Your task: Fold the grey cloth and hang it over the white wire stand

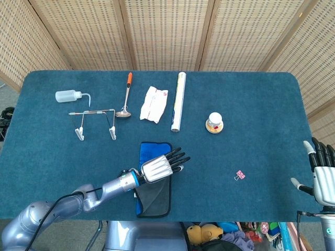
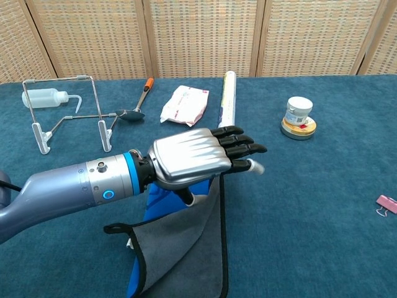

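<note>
One grey cloth point(image 2: 186, 248), limp, light and half folded at the near table edge, is pinched under the left hand point(image 2: 197, 160); its doubled edge is judged the best hold for the far-left white wire stand point(image 1: 95, 121), while the right hand point(image 1: 323, 175) is spread, holding nothing.

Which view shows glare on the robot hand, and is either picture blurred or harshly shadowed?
Chest view: bright streaks of glare on the left robot hand, which looms large near the lens; the wire stand stays sharp. Head view: even, soft light on the table, only faint shadows, the cloth crisp.
</note>
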{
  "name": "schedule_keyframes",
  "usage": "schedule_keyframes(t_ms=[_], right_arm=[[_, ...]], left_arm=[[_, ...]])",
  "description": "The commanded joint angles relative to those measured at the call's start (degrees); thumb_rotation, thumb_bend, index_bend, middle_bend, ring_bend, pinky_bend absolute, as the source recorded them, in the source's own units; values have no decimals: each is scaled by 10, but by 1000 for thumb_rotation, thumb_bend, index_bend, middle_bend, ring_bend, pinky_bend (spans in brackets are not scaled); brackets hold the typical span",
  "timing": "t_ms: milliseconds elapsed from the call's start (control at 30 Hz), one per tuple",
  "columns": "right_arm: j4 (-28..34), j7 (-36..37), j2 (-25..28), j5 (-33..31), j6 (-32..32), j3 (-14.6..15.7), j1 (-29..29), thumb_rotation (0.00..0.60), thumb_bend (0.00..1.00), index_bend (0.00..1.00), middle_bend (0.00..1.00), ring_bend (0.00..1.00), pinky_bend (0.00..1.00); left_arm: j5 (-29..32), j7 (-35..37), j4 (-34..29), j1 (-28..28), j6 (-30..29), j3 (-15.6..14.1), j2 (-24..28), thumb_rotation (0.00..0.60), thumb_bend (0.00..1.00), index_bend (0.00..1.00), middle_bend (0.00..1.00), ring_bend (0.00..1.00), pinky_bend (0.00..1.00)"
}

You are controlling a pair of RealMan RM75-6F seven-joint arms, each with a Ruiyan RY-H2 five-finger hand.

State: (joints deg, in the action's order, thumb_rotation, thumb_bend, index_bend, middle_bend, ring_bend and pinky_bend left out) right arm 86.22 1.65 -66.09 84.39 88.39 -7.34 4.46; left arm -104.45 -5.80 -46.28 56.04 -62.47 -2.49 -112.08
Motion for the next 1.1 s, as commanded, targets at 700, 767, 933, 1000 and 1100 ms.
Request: schedule_keyframes(t_ms=[700,767,933,1000,1100], right_arm=[[11,-9,1,9,-5,8,1,600,0,0,0,0,0],[12,-8,2,9,-5,8,1,600,0,0,0,0,0],[13,-4,4,11,-3,9,0,600,0,0,0,0,0],[13,-3,4,12,-2,9,0,600,0,0,0,0,0],[14,-2,5,13,0,9,0,600,0,0,0,0,0]], left_arm=[[14,8,-277,-51,-44,-47,240,600,200,259,0,0,0],[19,-4,-303,-61,-29,-63,264,600,200,281,0,0,0],[31,-20,-341,-80,1,-90,298,600,199,304,0,0,0],[32,-25,-347,-88,5,-96,306,600,199,306,0,0,0],[29,-23,-344,-97,5,-101,308,600,199,305,0,0,0]])
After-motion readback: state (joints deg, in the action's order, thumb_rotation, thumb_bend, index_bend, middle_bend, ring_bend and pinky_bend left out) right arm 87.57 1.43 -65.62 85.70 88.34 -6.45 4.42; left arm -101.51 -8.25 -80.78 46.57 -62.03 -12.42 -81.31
